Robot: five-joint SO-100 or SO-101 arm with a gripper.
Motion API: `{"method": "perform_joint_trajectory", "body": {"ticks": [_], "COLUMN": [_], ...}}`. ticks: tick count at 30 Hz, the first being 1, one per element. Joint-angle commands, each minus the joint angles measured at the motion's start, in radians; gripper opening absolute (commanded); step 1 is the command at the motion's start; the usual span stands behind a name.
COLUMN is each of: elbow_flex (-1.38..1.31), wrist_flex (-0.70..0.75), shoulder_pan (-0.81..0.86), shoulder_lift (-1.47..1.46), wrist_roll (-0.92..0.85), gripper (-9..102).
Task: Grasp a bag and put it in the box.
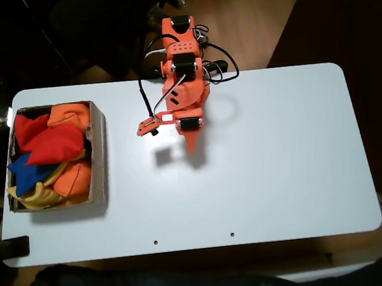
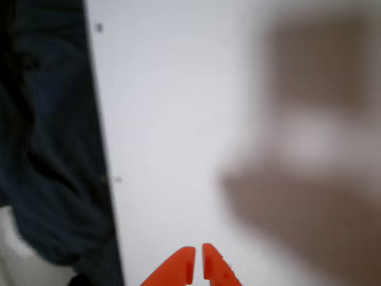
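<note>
The brown cardboard box (image 1: 100, 152) stands at the table's left end in the fixed view, filled with bean bags. A bright red bag (image 1: 54, 145) lies on top of the pile inside it, its corners spread over the others. My orange gripper (image 1: 191, 147) hangs over the bare white tabletop near the middle, well to the right of the box and pointing toward the front edge. In the wrist view the gripper (image 2: 197, 265) has its two orange fingertips (image 2: 178, 268) pressed almost together, shut with nothing between them.
Orange bags (image 1: 70, 114), a blue bag (image 1: 24, 171), a yellow one (image 1: 36, 195) and a second red piece (image 1: 27, 127) share the box. The white table (image 1: 283, 174) spreads to the right. A dark-clothed person (image 2: 47, 149) sits along the front edge.
</note>
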Motion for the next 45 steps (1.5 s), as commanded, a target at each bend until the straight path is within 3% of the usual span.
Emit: {"method": "perform_joint_trajectory", "body": {"ticks": [1, 24, 45], "elbow_flex": [-0.003, -0.041, -0.041], "wrist_flex": [0.008, 0.169, 0.169], "shoulder_pan": [0.012, -0.003, -0.005], "shoulder_lift": [0.006, 0.006, 0.006], "wrist_roll": [0.008, 0.017, 0.018], "gripper": [0, 0, 0]}}
